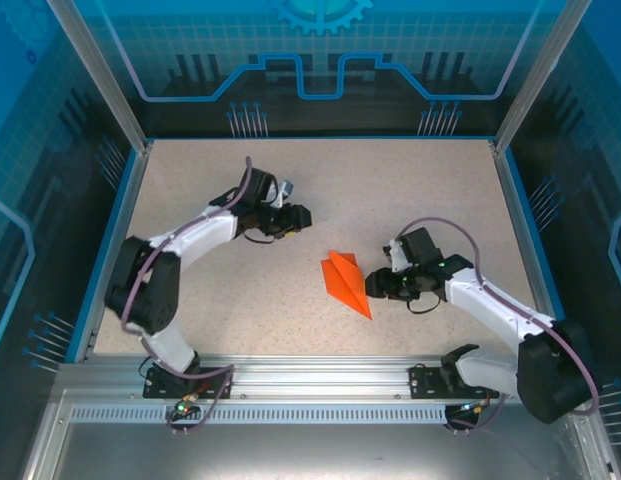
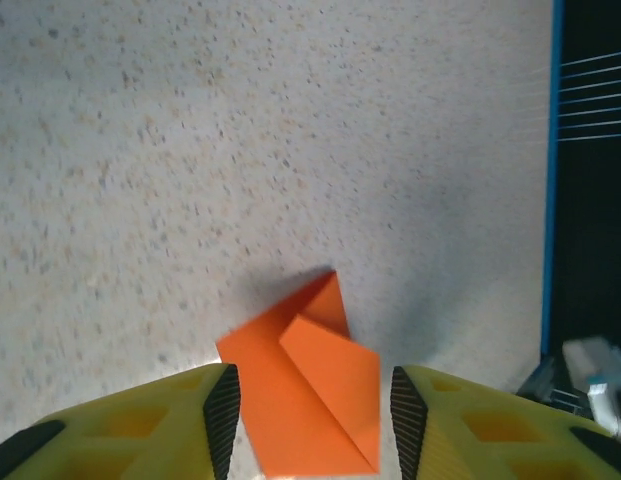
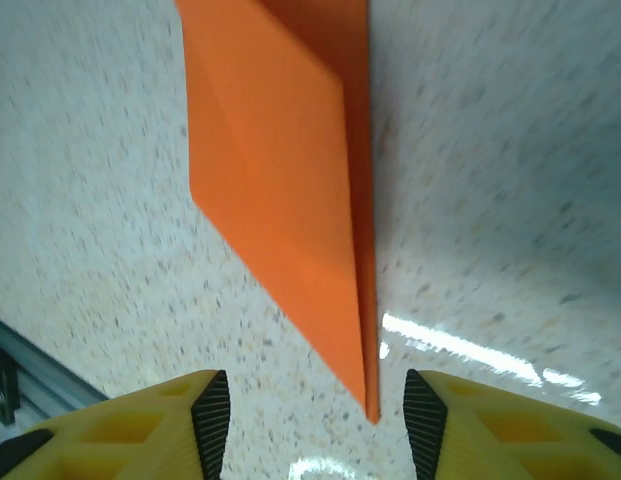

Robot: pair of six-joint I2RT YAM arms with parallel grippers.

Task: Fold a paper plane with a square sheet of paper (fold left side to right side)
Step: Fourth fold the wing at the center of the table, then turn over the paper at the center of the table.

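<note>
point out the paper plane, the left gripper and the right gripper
paper plane (image 1: 346,283), top view, middle of the folded orange paper
left gripper (image 2: 313,385), left wrist view, midway between its fingertips
right gripper (image 3: 315,385), right wrist view, midway between its fingertips

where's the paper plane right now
In the top view the paper plane lies on the table, a little right of centre, just left of the right claw, its tip pointing toward the near edge.
</note>
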